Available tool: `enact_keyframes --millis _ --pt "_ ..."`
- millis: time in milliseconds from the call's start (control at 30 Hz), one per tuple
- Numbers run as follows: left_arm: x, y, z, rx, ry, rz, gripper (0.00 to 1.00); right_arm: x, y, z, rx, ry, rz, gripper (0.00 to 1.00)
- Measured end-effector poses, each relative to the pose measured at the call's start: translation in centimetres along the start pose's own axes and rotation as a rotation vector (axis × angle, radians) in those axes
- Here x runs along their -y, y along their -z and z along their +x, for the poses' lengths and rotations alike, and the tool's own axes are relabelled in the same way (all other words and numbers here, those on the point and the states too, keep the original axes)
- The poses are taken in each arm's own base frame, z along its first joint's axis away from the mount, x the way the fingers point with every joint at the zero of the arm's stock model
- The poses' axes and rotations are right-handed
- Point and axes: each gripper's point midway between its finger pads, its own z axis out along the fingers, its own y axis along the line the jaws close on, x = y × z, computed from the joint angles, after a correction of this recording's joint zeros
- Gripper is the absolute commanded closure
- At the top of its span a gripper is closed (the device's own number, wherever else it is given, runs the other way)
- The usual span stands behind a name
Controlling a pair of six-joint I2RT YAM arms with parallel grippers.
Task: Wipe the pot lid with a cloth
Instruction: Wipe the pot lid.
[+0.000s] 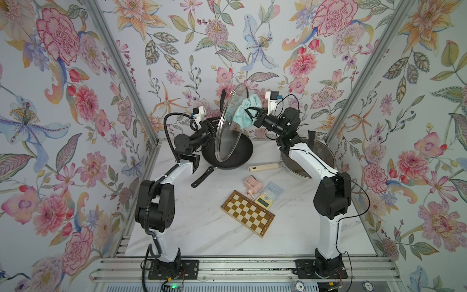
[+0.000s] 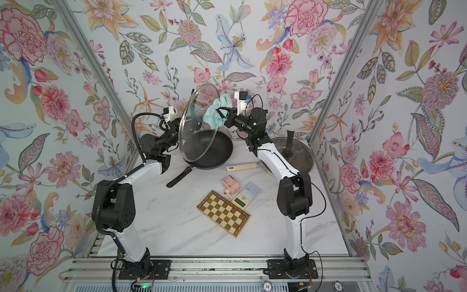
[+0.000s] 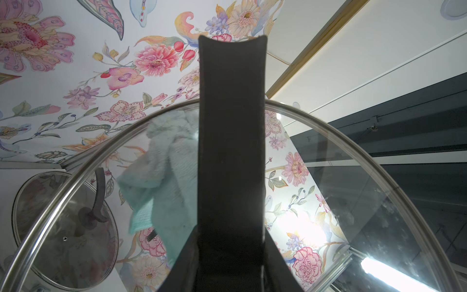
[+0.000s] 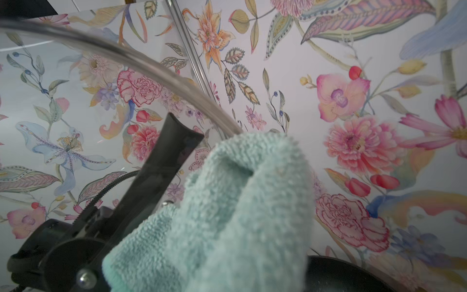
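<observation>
The left pincer point(image 3: 230, 252) pinches the black handle point(image 3: 231, 126) of the round steel-rimmed glass pot lid point(image 1: 228, 131), standing it on edge above the black frying pan point(image 1: 243, 151), perhaps touching it. The right pincer point(image 1: 249, 109), pressed together on the bunched mint-green fluffy cloth point(image 1: 242, 116), holds it against the glass. A second glass lid point(image 1: 323, 151) covers a cream-handled pan point(image 1: 264, 167).

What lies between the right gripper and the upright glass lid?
Only the cloth: bunched in the right gripper, it seems pressed against the glass lid. Both top views show this, the left wrist view through the glass.
</observation>
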Motion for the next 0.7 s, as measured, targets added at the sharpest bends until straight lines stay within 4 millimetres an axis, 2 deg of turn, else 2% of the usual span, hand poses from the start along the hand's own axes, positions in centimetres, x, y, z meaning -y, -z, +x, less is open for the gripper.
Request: enact_keyframes --millis 100,200,267,300,367,433,500,600,700 --pt "1.2 -0.5 -0.7 0.003 -0.062 0.019 1.0 -0.4 -0.6 3.4 -0.06 -0.028 0.008 1.0" --pt "2.4 -1.1 -1.4 0.005 -0.129 0.042 1.0 -2.1 -1.3 8.2 -0.166 -0.058 0.0 1.0" --pt "2.8 -1.4 -1.6 0.004 -0.168 0.054 1.0 -4.1 -1.8 11.0 -0.237 -0.066 -0.021 1.0" --pt "2.8 -1.5 -1.7 0.005 -0.18 0.057 1.0 -5.8 -2.1 12.3 -0.274 -0.064 -0.041 1.0" --pt "2.3 -1.6 -2.1 0.012 -0.192 0.056 1.0 -9.0 -2.6 13.6 -0.317 -0.053 -0.086 1.0" --pt "1.4 -1.7 -2.4 0.021 -0.188 0.049 1.0 -12.2 -2.8 13.9 -0.34 -0.037 -0.139 1.0" --pt "0.4 -1.6 -2.8 0.033 -0.179 0.035 1.0 -14.8 -2.9 13.3 -0.345 -0.023 -0.183 1.0" --pt "-0.5 -1.3 -3.5 0.062 -0.17 0.024 1.0 -16.8 -2.8 11.0 -0.319 -0.003 -0.231 1.0" --pt "-1.0 -1.1 -4.0 0.092 -0.157 0.017 1.0 -17.6 -2.6 7.8 -0.26 0.026 -0.256 1.0"
